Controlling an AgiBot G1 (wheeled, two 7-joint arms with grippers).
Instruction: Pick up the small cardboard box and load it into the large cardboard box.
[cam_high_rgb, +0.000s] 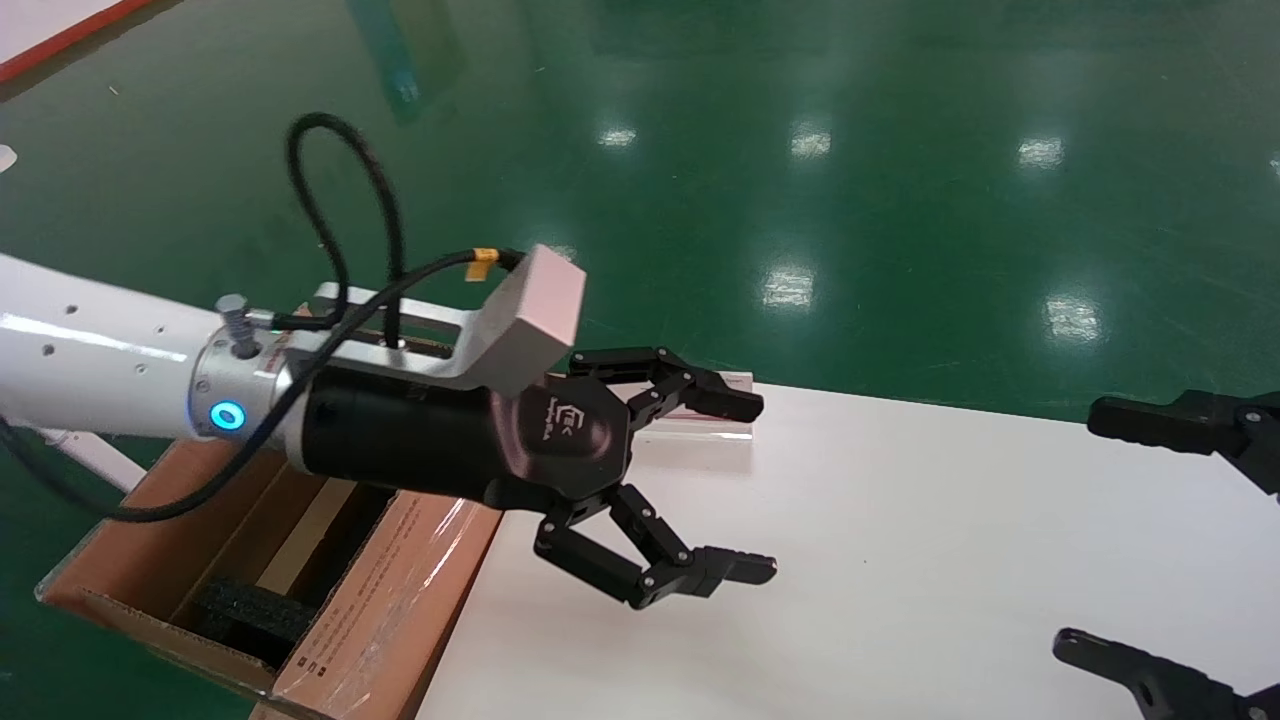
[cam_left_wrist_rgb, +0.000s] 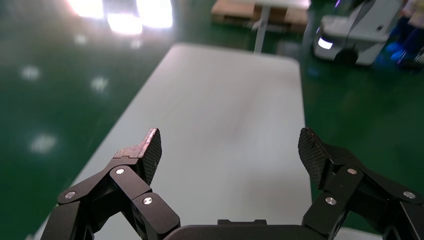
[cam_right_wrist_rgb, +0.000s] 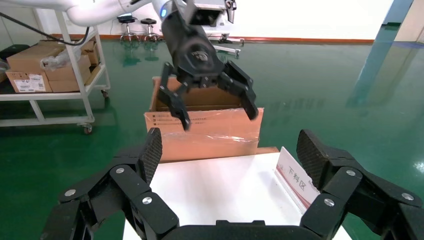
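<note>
over the table's (cam_high_rgb: 900, 560) left end the left gripper (cam_high_rgb: 740, 490) hangs wide open and empty, beside the large box (cam_high_rgb: 390, 590). right gripper (cam_high_rgb: 1150, 540), also wide and empty, waits at the far end. no small box shows anywhere, so i cannot tell if loading is done.

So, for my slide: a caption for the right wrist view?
Open left gripper above the large cardboard box, seen past the open right gripper.
</note>
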